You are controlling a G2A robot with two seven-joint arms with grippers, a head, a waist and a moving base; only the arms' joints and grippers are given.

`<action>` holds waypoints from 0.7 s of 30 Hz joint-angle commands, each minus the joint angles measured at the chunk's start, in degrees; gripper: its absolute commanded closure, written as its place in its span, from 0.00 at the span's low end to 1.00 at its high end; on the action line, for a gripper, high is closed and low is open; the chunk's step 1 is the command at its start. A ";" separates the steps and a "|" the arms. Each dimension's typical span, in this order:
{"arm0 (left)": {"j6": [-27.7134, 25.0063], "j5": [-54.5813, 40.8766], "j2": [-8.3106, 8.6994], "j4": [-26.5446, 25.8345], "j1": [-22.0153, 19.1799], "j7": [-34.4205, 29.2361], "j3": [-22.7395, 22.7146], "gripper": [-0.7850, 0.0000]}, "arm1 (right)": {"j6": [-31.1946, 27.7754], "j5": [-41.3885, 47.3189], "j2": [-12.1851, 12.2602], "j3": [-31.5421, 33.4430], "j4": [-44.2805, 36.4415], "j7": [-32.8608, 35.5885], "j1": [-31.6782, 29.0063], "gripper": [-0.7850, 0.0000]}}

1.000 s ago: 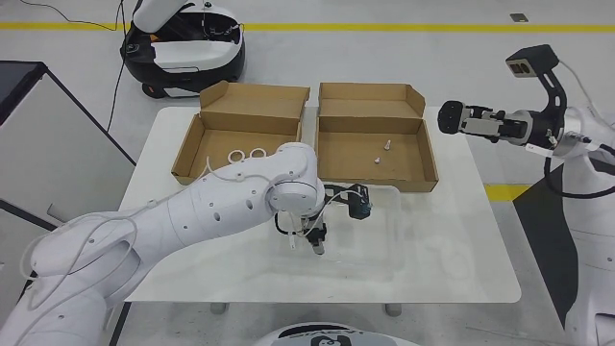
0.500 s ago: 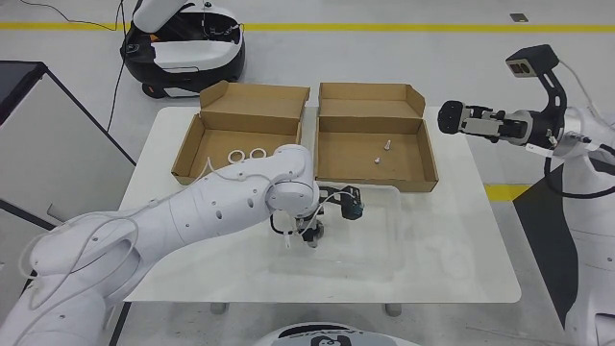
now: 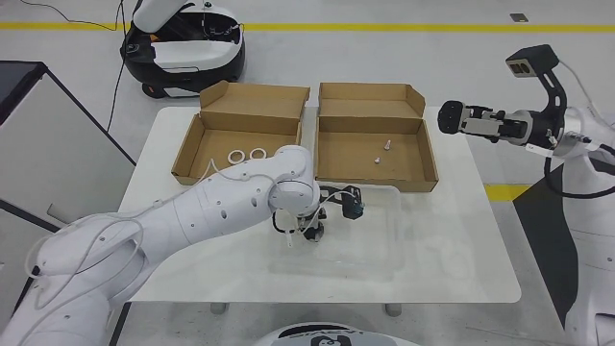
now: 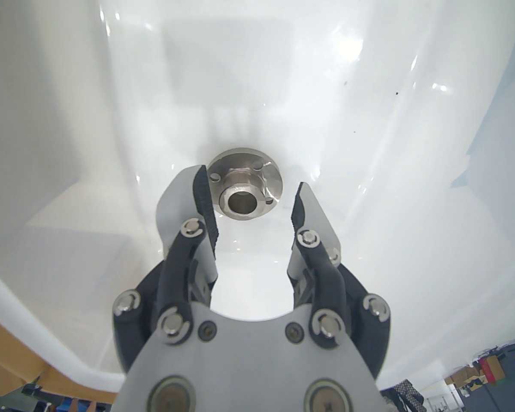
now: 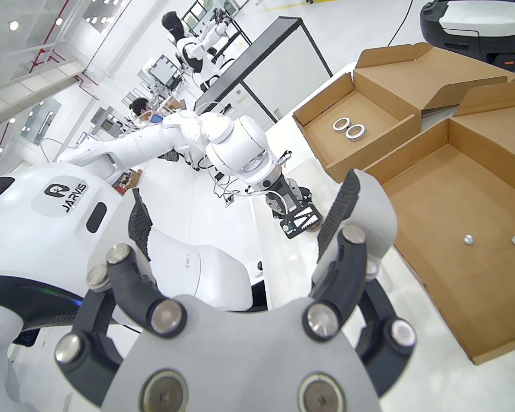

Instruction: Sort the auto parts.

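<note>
- Two cardboard boxes stand side by side along the far half of the white table (image 3: 461, 250), lids folded back and inner walls slightly apart.
- Left box (image 3: 216, 135): holds two metal rings (image 3: 246, 155). The rings lie flat on the box floor, just beside each other, around its middle. From the right wrist view they read as two bright hoops (image 5: 347, 127) near the middle of the box.
- White plastic bin (image 3: 399, 231): sits in front of the boxes, on the side of the table nearest the robot.
- Left gripper (image 3: 312, 233): lowered into the bin and pointing down at its floor. The jaws stand apart, not clamped.
- Flanged metal bushing (image 4: 245, 184): the part lies on the bin floor (image 4: 283, 66) between the two fingers, bore facing the wrist camera, small holes around its flange. One ribbed pad (image 4: 204, 199) is at the rim of the flange; the other pad stands clear of it.
- Right box (image 3: 346, 154): holds two small bolts (image 3: 382, 150), near each other on the floor towards the right half.
- Right gripper (image 3: 447, 117): held in the air beyond the right edge of the right box, well apart from the bin. Its jaws are spread wide with nothing between them (image 5: 244, 190).
</note>
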 commanded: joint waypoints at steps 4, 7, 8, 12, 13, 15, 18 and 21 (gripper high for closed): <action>-0.36 0.23 -0.26 0.93 0.34 0.07 -0.33 0.54 | 0.00 0.02 0.00 0.00 0.00 0.00 0.00 0.00; -0.36 0.33 -0.39 1.35 0.58 0.01 -0.52 0.57 | 0.00 0.02 0.00 0.00 0.00 0.00 0.00 0.00; -0.30 0.42 -0.43 1.50 0.65 -0.01 -0.58 0.58 | 0.00 0.02 0.00 0.00 0.00 0.00 0.00 0.00; -0.33 0.88 -0.61 1.72 0.88 -0.06 -0.79 0.63 | 0.00 0.02 0.00 0.00 0.00 0.00 0.00 0.00; -0.37 0.93 -0.64 1.77 0.94 -0.09 -0.85 0.62 | 0.00 0.02 0.00 0.00 0.00 0.00 0.00 0.00; -0.40 0.98 -0.64 1.85 1.02 -0.17 -1.07 0.62 | 0.00 0.02 0.00 0.00 0.00 0.00 0.00 0.00; -0.40 1.11 -0.53 1.65 1.11 -0.39 -1.51 0.62 | 0.00 0.02 0.00 0.00 0.00 0.00 0.00 0.00; -0.36 1.33 -0.36 1.25 1.30 -0.43 -1.82 0.63 | 0.00 0.02 0.00 0.00 0.00 0.00 0.00 0.00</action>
